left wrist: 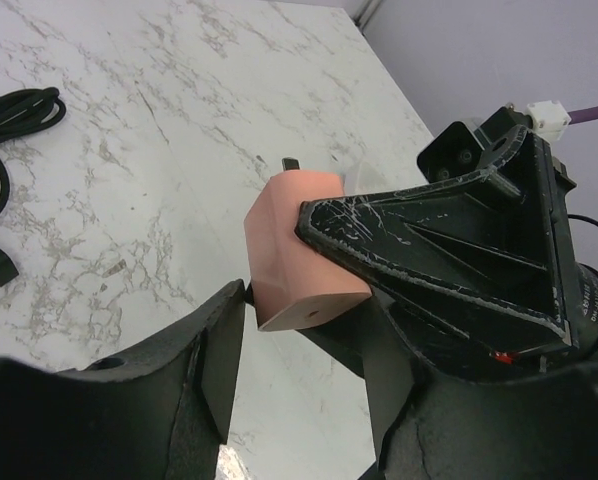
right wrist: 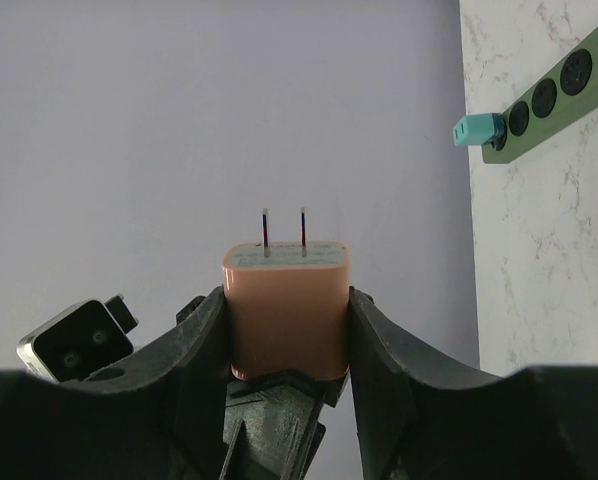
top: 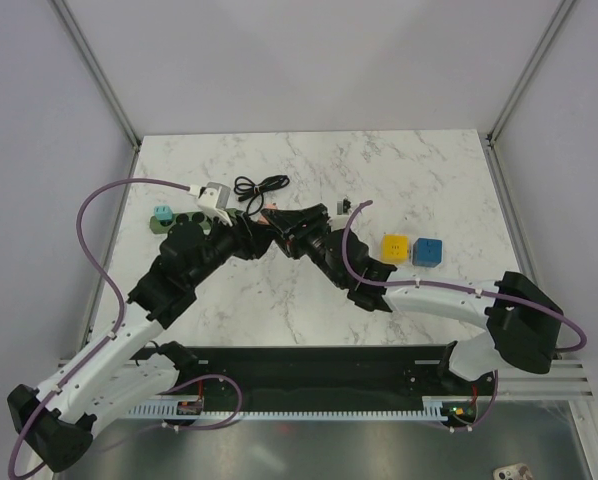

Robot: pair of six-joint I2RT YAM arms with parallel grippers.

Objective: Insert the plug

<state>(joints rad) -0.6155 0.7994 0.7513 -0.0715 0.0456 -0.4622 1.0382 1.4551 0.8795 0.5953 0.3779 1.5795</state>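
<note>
A salmon-pink plug (right wrist: 287, 315) with two metal prongs is held off the table, prongs pointing up in the right wrist view. My right gripper (right wrist: 287, 300) is shut on its sides. My left gripper (left wrist: 304, 340) is open, its two fingers (left wrist: 224, 360) straddling the plug's (left wrist: 299, 250) flat back end with gaps on both sides. In the top view the two grippers meet nose to nose, left (top: 254, 228) and right (top: 291, 222). A green power strip (top: 184, 222) lies at the left, with a teal plug (top: 162, 213) on its end socket (right wrist: 476, 130).
My left wrist camera shows by the strip in the top view. A coiled black cable (top: 259, 185) lies behind the grippers. A yellow block (top: 395, 247) and a blue block (top: 428, 252) sit at the right. The strip's open sockets (right wrist: 549, 95) show at the upper right of the right wrist view.
</note>
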